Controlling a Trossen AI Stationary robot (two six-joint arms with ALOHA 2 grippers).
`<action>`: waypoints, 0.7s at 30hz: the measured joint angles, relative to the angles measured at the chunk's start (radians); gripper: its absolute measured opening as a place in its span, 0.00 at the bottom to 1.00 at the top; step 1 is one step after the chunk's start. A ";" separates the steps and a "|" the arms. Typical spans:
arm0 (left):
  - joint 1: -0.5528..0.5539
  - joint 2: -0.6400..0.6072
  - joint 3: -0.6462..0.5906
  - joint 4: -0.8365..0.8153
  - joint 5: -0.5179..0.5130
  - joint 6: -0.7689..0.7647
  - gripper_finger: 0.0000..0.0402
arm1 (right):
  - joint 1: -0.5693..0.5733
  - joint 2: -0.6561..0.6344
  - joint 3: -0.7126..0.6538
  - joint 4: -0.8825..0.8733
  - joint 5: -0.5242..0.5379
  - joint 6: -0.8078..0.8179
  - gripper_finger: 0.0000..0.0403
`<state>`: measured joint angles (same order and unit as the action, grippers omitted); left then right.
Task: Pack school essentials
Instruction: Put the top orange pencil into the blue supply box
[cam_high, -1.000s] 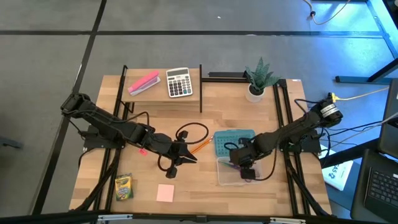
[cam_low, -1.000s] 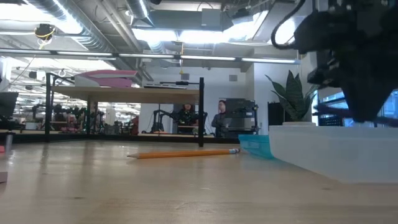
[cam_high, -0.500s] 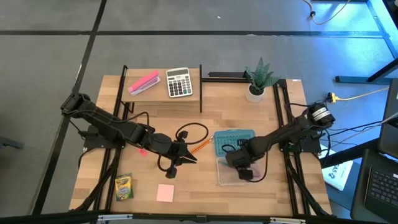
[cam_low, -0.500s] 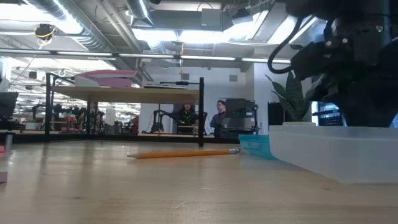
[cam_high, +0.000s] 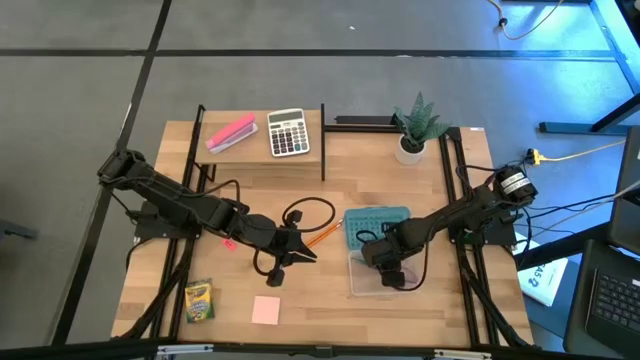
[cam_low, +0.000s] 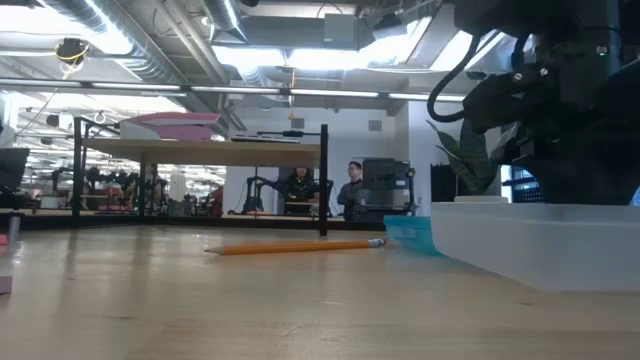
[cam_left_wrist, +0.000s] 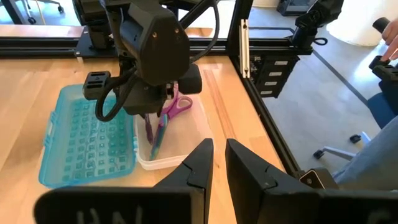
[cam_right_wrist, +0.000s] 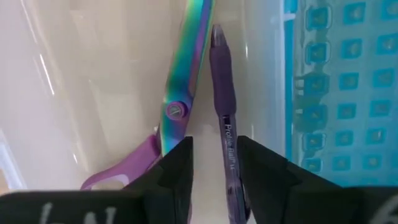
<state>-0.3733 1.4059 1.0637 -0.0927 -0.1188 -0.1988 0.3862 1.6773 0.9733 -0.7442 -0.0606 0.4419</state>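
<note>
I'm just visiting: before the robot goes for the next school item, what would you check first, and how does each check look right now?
1. Purple-handled scissors lying in the clear plastic box: ok.
2. Purple pen in the box beside them: ok.
3. Right gripper free of the pen: cannot tell.
4. Left gripper shut and empty: ok.
5. Orange pencil lying unobstructed on the table: ok.
6. Yellow-green crayon box and square pink notepad packed: not ok.

Scissors (cam_right_wrist: 177, 93) and pen (cam_right_wrist: 225, 137) lie side by side in the box (cam_left_wrist: 202, 127).
</note>
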 joint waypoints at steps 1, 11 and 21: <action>-0.001 -0.001 0.000 -0.005 0.006 0.000 0.09 | 0.000 -0.005 0.000 -0.001 -0.017 0.000 0.32; -0.035 -0.098 0.000 -0.096 -0.033 -0.064 0.09 | 0.003 -0.121 0.088 -0.030 0.011 0.026 0.32; 0.001 -0.077 -0.001 -0.273 -0.036 -0.182 0.09 | 0.003 -0.241 0.160 -0.029 0.041 0.020 0.32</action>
<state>-0.3719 1.3286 1.0632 -0.3655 -0.1551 -0.3812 0.3889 1.4364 1.1334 -0.7731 -0.0200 0.4622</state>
